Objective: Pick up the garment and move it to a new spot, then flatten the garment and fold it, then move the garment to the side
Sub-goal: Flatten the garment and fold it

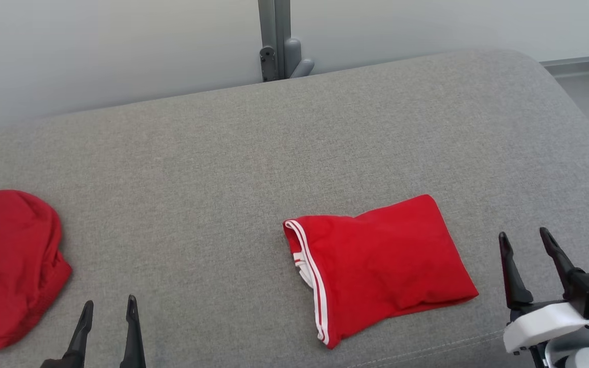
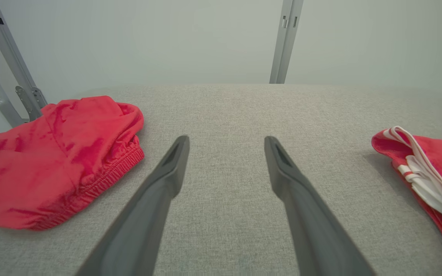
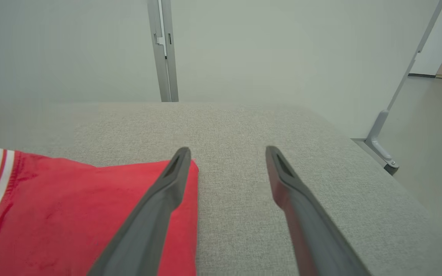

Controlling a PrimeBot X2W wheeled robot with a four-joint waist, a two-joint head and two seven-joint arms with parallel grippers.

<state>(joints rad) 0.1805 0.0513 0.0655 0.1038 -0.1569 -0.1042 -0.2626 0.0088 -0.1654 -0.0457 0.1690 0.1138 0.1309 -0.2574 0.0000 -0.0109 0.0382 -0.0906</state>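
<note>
Grey cushion (image 1: 294,153) by pale wall (image 1: 120,46) bears garment (image 1: 381,266); left claw (image 1: 110,305), right claw (image 1: 523,235) both wide.

Grey padded surface (image 1: 223,153) with a folded red garment (image 1: 386,266) and crumpled red cloth (image 1: 10,266)

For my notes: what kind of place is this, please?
Probably a robot test space, not a home: a grey padded surface holding a folded red garment, a bare pale wall, a metal frame post behind.
</note>
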